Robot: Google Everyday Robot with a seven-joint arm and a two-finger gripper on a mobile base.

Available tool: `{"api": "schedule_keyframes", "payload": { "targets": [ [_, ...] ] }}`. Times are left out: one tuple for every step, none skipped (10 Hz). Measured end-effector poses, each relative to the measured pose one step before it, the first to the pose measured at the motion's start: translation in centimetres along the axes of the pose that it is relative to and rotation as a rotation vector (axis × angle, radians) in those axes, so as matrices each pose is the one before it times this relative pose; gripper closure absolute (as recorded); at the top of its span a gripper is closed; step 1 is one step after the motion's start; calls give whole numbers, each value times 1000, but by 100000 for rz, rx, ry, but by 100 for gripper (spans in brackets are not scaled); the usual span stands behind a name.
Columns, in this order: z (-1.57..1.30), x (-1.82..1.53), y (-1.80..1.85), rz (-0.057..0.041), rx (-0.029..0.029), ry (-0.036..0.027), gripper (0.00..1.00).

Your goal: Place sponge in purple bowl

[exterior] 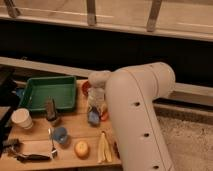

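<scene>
The gripper (94,111) hangs over the middle of the table (35,136), pointing down. Its fingers are closing on the sponge (93,118). The sponge is blue and sits at the tips of the fingers, on the wood.

Just behind the fingers, to their left, the rim of the purple bowl (85,88) peeks out. The gripper hides most of it. The sponge is not in the bowl.

Just right of the fingers there is a bit of something orange (105,116), but the arm (142,110) hides the rest. Farther left of the fingers is the green tray (47,92). Left of and nearer than the fingers stands a blue cup (60,134). A white cup (21,118) is far off to the left. In front of the fingers lie a round orange fruit (81,148) and a banana (103,148).
</scene>
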Motion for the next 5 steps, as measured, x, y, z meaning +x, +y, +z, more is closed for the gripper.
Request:
{"api": "schedule_keyframes", "payload": {
  "targets": [
    [-158, -21, -78, -303, 303, -69, 81],
    [-130, -14, 8, -323, 117, -156, 95],
    [-1, -3, 81, -69, -154, -125, 98],
    [-441, 181, 112, -366, -1356, -937, 100],
    [-1537, 249, -248, -203, -3346, -3592, 100]
  ]
}}
